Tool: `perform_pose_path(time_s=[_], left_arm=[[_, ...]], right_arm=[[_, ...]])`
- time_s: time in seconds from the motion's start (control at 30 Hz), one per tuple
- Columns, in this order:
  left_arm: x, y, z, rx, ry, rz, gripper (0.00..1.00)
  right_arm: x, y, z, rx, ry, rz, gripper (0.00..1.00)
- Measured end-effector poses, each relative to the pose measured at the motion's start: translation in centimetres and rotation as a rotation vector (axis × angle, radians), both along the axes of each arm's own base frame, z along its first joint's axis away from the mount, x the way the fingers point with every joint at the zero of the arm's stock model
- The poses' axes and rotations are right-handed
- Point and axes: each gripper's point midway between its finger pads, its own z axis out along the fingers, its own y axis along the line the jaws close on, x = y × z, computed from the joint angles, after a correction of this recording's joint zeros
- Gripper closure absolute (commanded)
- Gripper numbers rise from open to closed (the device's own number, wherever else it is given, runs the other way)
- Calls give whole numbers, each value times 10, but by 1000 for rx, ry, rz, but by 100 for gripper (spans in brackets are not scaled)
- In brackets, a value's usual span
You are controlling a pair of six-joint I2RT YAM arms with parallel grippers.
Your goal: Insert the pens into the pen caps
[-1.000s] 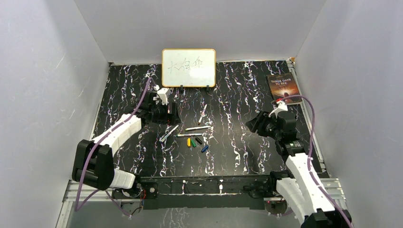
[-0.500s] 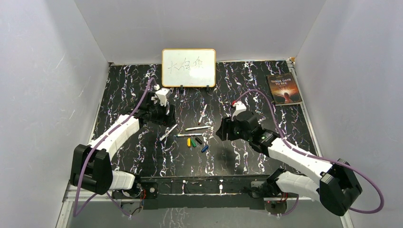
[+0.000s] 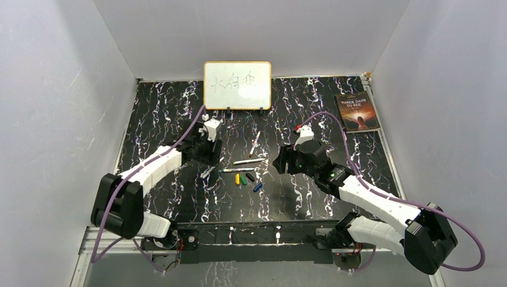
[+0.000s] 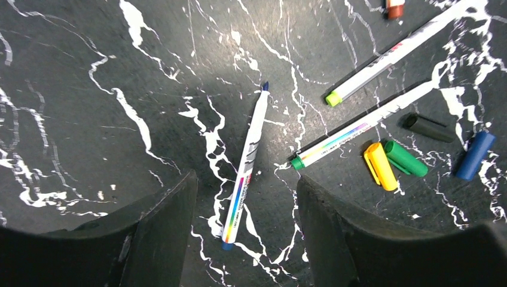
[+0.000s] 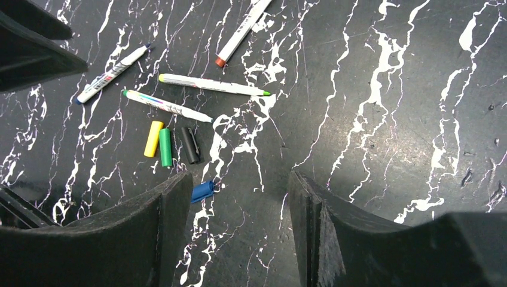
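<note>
Four whitish pens lie mid-table. The blue-tipped pen (image 3: 213, 167) lies on the table between my open left gripper's (image 3: 210, 158) fingers; in the left wrist view this pen (image 4: 246, 164) runs up from the gap, gripper (image 4: 245, 230) above it. Two pens (image 3: 249, 161) (image 3: 238, 170) lie to its right and a fourth (image 3: 255, 143) lies behind. Yellow (image 3: 237, 178), green (image 3: 243, 178), black (image 3: 250, 176) and blue (image 3: 257, 186) caps lie loose. My right gripper (image 3: 281, 162) is open and empty; in its wrist view (image 5: 239, 233) the blue cap (image 5: 202, 191) lies by its left finger.
A small whiteboard (image 3: 237, 85) stands at the back centre. A dark book (image 3: 357, 112) lies at the back right. White walls close the table on three sides. The left gripper's body (image 5: 30, 48) shows at the top left of the right wrist view.
My right arm has swung from the right side to the middle, beside the caps. My left gripper has moved lower, over the blue-tipped pen.
</note>
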Motion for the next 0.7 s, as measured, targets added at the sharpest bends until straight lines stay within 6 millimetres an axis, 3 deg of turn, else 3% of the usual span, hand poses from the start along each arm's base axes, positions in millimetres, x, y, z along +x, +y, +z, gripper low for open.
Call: perform_pose_path(time_s=[0.23,0.43,0.5,0.7], left_arm=[[-5,-2,-23,49,62,-21,38],[-11,-5,-39,113,90,-39,46],[-17,0,-56,177,133,-32,53],[-12,5,-57,220,121,-7,77]], right_arm=[[-2,-3,4,24,-19,-11,41],[-2,-6,4,22,-24,-27,41],[-2,-6,7,32,-31,-34,41],[-5,-13,5,42,-36,-61,41]])
